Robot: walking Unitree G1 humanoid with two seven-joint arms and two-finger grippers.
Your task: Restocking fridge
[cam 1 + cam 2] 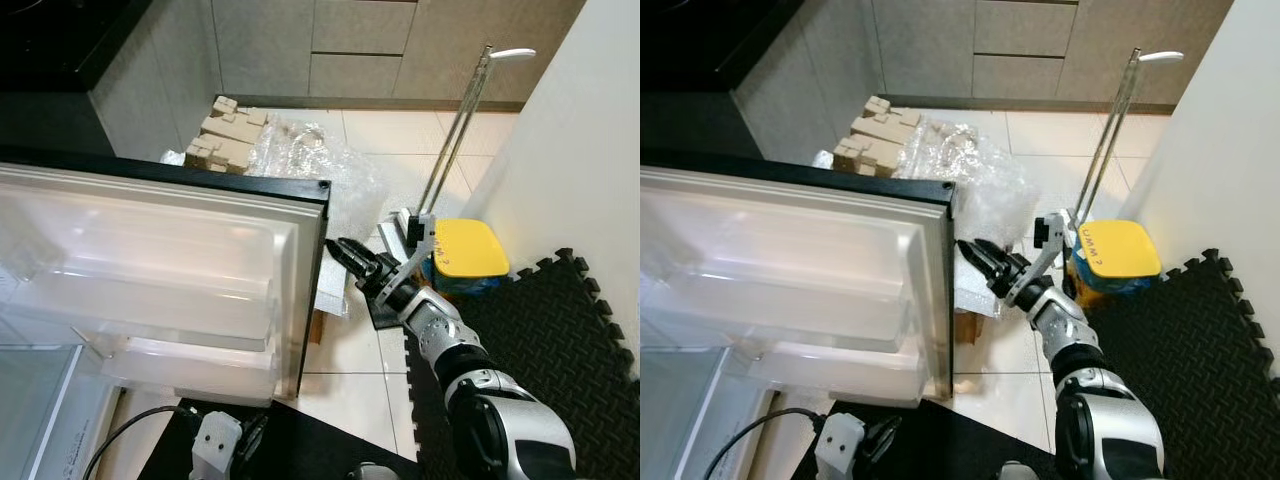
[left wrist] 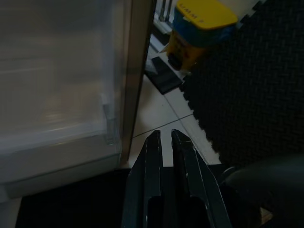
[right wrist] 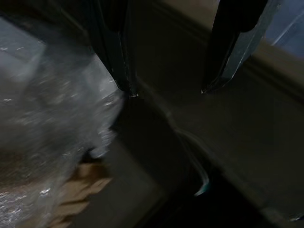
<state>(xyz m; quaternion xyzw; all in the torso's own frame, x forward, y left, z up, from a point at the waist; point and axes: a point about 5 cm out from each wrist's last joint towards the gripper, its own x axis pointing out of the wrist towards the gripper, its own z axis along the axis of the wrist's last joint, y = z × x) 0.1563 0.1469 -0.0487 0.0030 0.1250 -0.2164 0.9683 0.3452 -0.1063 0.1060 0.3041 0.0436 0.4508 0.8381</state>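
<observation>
Reaching R gripper [image 1: 334,244] at fridge door [image 1: 200,260]

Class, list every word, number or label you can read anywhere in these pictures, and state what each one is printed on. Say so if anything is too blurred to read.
"UMM" followed by one more character too small to read: dark print on the yellow lid of the blue and yellow container on the floor beside the two-poled metal handle. It shows again in the left wrist view, blurred.
Nothing readable stands on the fridge door, the cardboard pieces or the foam floor mat.
</observation>
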